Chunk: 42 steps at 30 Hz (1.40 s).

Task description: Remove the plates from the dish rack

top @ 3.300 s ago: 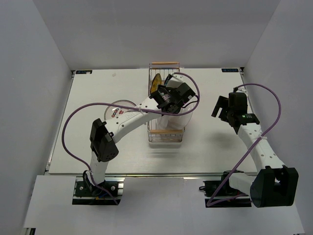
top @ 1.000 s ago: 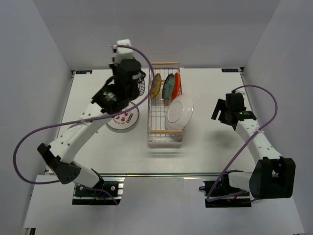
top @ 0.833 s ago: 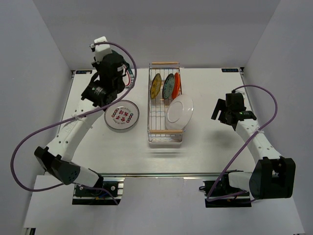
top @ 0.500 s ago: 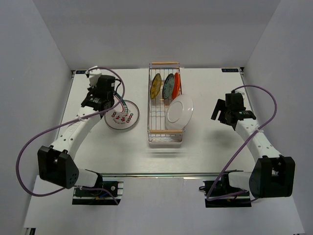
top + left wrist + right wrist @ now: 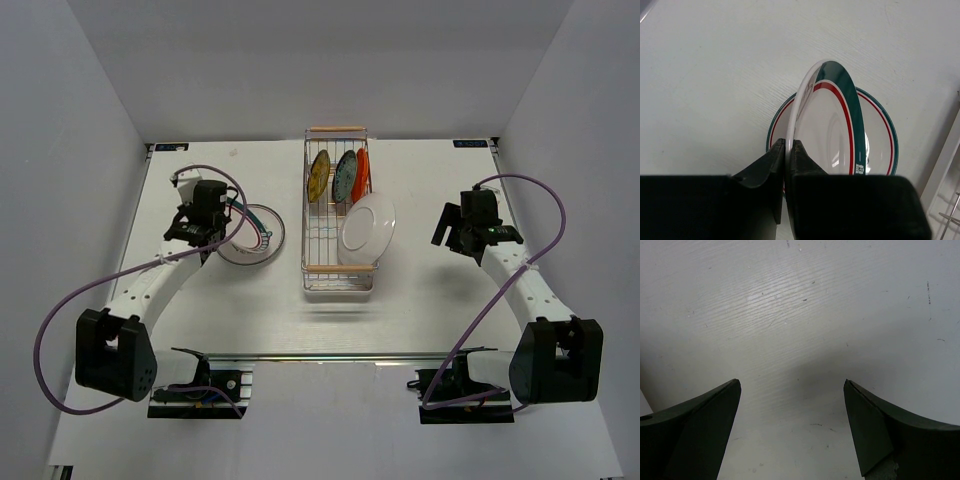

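Rack [image 5: 335, 262] sits mid-bench, long axis running away from the arm bases. Four plates are in it: yellow plate [image 5: 319, 174], teal plate [image 5: 345, 175] and orange-red plate [image 5: 361, 170] stand on edge at the far end. White plate [image 5: 367, 222] leans tilted near the middle, overhanging the rack's right side.

Left of the rack, apart from it, flat plate [image 5: 879, 150] with a teal rim lies on the bench [image 5: 420, 300]. Held plate [image 5: 832, 130], white with a teal and red rim band, stands on edge right over the flat plate. Can't tell whether the two touch.

Left end effector [image 5: 788, 145] is clamped on the held plate's rim, one finger on each face, and sits at the flat plate's left edge in the top view.

Right end effector [image 5: 792, 385] has its jaws spread wide with nothing between them. It hovers over bare bench well right of the rack.
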{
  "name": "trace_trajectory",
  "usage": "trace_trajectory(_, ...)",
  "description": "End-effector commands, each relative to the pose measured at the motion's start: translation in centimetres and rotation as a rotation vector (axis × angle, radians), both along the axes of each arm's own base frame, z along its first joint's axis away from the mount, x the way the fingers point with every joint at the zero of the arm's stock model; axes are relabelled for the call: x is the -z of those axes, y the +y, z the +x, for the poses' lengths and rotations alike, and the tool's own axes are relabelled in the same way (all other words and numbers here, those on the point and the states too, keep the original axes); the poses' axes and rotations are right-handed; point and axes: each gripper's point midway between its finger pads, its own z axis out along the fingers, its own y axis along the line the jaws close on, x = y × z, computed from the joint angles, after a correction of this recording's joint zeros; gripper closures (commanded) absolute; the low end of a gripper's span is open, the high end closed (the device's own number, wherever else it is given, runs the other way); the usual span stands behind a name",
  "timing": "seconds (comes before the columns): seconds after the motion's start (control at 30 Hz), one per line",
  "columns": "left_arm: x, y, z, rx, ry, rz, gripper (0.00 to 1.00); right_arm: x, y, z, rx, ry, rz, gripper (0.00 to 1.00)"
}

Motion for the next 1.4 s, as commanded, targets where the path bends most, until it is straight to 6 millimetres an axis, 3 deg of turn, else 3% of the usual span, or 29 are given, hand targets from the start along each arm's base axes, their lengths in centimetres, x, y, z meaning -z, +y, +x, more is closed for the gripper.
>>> trace_trajectory(0.0,-2.1,-0.5,1.3,0.002,-0.127,-0.077,1.0,-1.6,0.0,1.0,0.015,-0.044,0.002,0.11)
trace_trajectory(0.37,1.7,-0.2,0.1,-0.066,-0.063,-0.117,1.0,-1.6,0.0,1.0,0.013,-0.045,0.003,0.11)
trace_trajectory(0.9,6.2,-0.1,-1.0,-0.093,0.104,-0.094,0.5,-1.3,-0.2,1.0,0.028,-0.044,-0.002,0.11)
trace_trajectory(1.0,6.5,-0.1,-1.1,-0.1,0.123,-0.097,0.41,-1.1,-0.4,1.1,0.037,-0.032,-0.005,0.11)
trace_trajectory(1.07,6.4,-0.1,-1.1,-0.105,0.128,-0.095,0.27,-1.0,-0.2,1.0,0.03,-0.019,-0.002,0.11)
trace_trajectory(1.2,6.9,0.0,-1.2,-0.111,0.147,-0.085,0.16,-0.9,-0.1,1.0,0.032,-0.021,0.005,0.11)
trace_trajectory(1.27,6.8,-0.1,-0.9,-0.107,0.147,-0.088,0.02,-1.1,0.0,1.0,0.027,-0.026,0.007,0.11)
trace_trajectory(1.37,5.8,-0.3,-0.3,-0.099,0.135,-0.086,0.02,-1.3,0.1,1.0,0.022,-0.035,0.011,0.11)
